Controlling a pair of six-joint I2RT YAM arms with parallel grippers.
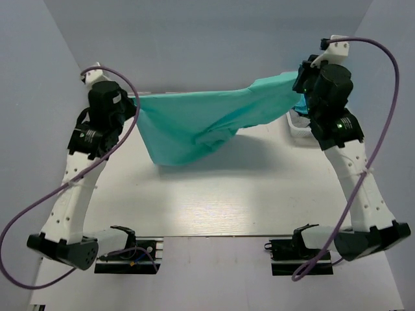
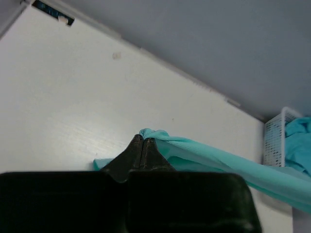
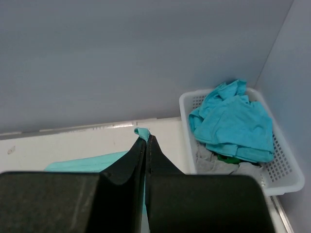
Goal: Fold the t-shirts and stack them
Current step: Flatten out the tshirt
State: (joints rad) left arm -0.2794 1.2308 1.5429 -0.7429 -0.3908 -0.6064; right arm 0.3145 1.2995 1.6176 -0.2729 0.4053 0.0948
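A teal-green t-shirt (image 1: pixel 207 120) hangs stretched in the air between my two grippers above the far half of the table. My left gripper (image 1: pixel 133 102) is shut on its left end; the left wrist view shows the closed fingertips (image 2: pixel 142 141) pinching a fold of the t-shirt (image 2: pixel 214 160). My right gripper (image 1: pixel 299 81) is shut on the right end; the right wrist view shows a small tuft of the t-shirt (image 3: pixel 142 132) at the closed gripper tips (image 3: pixel 146 140). The shirt's lower part sags toward the table. A turquoise-blue t-shirt (image 3: pixel 233 121) lies crumpled in the basket.
A white plastic lattice basket (image 3: pixel 286 182) stands at the far right corner, holding the turquoise shirt, grey cloth and something green; it also shows in the left wrist view (image 2: pixel 274 141). Grey walls enclose the white table (image 1: pixel 214 201) at back and sides.
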